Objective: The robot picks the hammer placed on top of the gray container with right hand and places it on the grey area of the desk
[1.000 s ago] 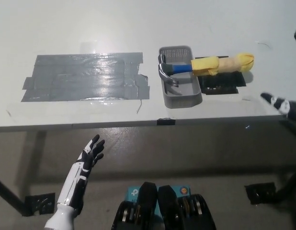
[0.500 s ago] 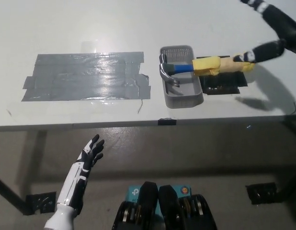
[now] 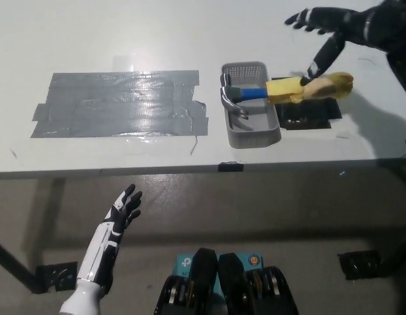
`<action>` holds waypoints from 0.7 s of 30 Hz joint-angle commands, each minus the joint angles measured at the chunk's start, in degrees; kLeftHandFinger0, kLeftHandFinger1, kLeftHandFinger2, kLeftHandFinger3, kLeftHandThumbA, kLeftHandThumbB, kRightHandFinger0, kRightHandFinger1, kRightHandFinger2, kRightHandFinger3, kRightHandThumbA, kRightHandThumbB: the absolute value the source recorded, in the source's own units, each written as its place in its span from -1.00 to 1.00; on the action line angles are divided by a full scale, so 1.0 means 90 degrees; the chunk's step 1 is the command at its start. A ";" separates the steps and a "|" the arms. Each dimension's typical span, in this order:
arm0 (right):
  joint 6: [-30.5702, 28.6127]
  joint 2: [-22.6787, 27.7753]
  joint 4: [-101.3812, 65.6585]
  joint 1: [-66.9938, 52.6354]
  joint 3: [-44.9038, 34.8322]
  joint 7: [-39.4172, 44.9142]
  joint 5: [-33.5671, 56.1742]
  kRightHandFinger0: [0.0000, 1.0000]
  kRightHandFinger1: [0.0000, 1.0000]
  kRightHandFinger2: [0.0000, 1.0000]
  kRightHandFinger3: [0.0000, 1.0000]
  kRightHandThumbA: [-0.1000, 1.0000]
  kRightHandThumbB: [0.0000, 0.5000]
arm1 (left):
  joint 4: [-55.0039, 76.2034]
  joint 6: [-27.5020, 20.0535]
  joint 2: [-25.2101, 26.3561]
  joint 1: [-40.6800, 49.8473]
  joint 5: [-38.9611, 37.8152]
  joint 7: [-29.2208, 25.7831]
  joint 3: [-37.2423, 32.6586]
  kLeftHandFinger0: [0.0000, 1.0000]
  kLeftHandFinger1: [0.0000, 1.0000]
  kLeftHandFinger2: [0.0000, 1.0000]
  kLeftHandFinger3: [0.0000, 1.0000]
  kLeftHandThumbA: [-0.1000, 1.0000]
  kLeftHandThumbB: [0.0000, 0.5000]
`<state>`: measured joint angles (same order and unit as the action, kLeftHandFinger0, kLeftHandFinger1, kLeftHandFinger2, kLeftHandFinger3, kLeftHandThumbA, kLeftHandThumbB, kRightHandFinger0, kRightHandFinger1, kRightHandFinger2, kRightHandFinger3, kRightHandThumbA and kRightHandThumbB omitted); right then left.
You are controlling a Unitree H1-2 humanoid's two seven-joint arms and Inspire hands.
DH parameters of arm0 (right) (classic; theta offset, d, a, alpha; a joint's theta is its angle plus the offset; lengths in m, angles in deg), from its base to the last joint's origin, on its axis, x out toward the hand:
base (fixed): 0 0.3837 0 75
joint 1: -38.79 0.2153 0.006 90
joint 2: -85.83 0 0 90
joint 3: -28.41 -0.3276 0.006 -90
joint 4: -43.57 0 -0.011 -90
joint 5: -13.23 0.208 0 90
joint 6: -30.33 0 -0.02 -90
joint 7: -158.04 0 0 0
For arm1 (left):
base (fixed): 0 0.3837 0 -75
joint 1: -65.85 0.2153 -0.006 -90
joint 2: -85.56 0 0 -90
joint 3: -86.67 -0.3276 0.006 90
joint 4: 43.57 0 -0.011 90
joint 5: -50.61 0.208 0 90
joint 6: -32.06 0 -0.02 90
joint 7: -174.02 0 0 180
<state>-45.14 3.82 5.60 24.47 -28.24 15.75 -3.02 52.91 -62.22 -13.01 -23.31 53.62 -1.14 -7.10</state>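
Hammer (image 3: 282, 90) across gray container (image 3: 250, 125), black pad (image 3: 309, 116) beside

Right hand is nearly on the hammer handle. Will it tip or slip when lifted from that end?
The hammer will probably tip head-down: its metal head lies over the gray container, far from the yellow-wrapped end near the open right hand. The wrapping looks soft, so it may shift in the grip. The left hand stays in front of the table.

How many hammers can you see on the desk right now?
1. The hammer lies across the gray container, its yellow handle sticking out right, under the open right hand. None appear hidden.
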 commanded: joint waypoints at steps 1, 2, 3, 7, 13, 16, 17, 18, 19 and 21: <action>-0.0346 -0.0266 0.0614 0.0691 0.0130 0.0555 -0.0282 1.00 1.00 1.00 1.00 1.00 0.19 | 0.0137 -0.0261 0.0073 -0.0058 0.0027 0.0021 0.0032 1.00 1.00 1.00 1.00 1.00 -0.34; -0.0357 -0.0355 0.0801 0.0739 0.0106 0.0511 -0.0280 1.00 1.00 1.00 1.00 1.00 0.21 | 0.0134 -0.0265 0.0082 -0.0067 0.0024 0.0024 0.0040 1.00 1.00 1.00 1.00 1.00 -0.33; -0.0340 -0.0413 0.0929 0.0775 0.0095 0.0473 -0.0303 1.00 1.00 1.00 1.00 1.00 0.21 | 0.0147 -0.0255 0.0087 -0.0068 0.0008 0.0033 0.0044 1.00 1.00 1.00 1.00 1.00 -0.33; -0.0363 -0.0660 0.1426 0.0892 0.0027 0.0410 -0.0327 1.00 1.00 1.00 1.00 1.00 0.20 | 0.0152 -0.0192 0.0093 -0.0066 0.0000 0.0056 0.0032 1.00 1.00 1.00 1.00 1.00 -0.23; -0.0247 -0.0778 0.1357 0.0791 0.0285 0.0269 -0.0794 1.00 1.00 1.00 1.00 1.00 0.41 | 0.0161 -0.0181 0.0090 -0.0062 0.0062 0.0054 -0.0015 1.00 1.00 1.00 1.00 1.00 -0.23; -0.0304 -0.0799 0.1347 0.0766 0.0472 0.0249 -0.0992 1.00 1.00 1.00 1.00 1.00 0.34 | 0.0161 -0.0201 0.0097 -0.0066 0.0024 0.0071 -0.0015 1.00 1.00 1.00 1.00 1.00 -0.24; -0.0325 -0.0811 0.1384 0.0766 0.0490 0.0262 -0.1006 1.00 1.00 1.00 1.00 1.00 0.31 | 0.0162 -0.0215 0.0097 -0.0063 0.0034 0.0062 -0.0012 1.00 1.00 1.00 1.00 1.00 -0.24; -0.0340 -0.0813 0.1402 0.0773 0.0481 0.0263 -0.1011 1.00 1.00 1.00 1.00 1.00 0.30 | 0.0161 -0.0218 0.0102 -0.0072 0.0042 0.0057 -0.0010 1.00 1.00 1.00 1.00 1.00 -0.24; -0.0252 -0.0802 0.1374 0.0766 0.0471 0.0187 -0.1044 1.00 1.00 1.00 1.00 1.00 0.38 | 0.0165 -0.0185 0.0113 -0.0085 0.0063 0.0053 -0.0007 1.00 1.00 1.00 1.00 1.00 -0.22; -0.0125 -0.0788 0.1437 0.0798 0.0353 0.0152 -0.1002 1.00 1.00 1.00 1.00 1.00 0.41 | 0.0175 -0.0170 0.0118 -0.0087 0.0039 0.0062 -0.0001 1.00 1.00 1.00 1.00 1.00 -0.25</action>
<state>-46.63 -3.75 18.26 27.34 -24.22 18.50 -10.00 52.92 -62.22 -12.56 -23.33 53.70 -1.10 -7.11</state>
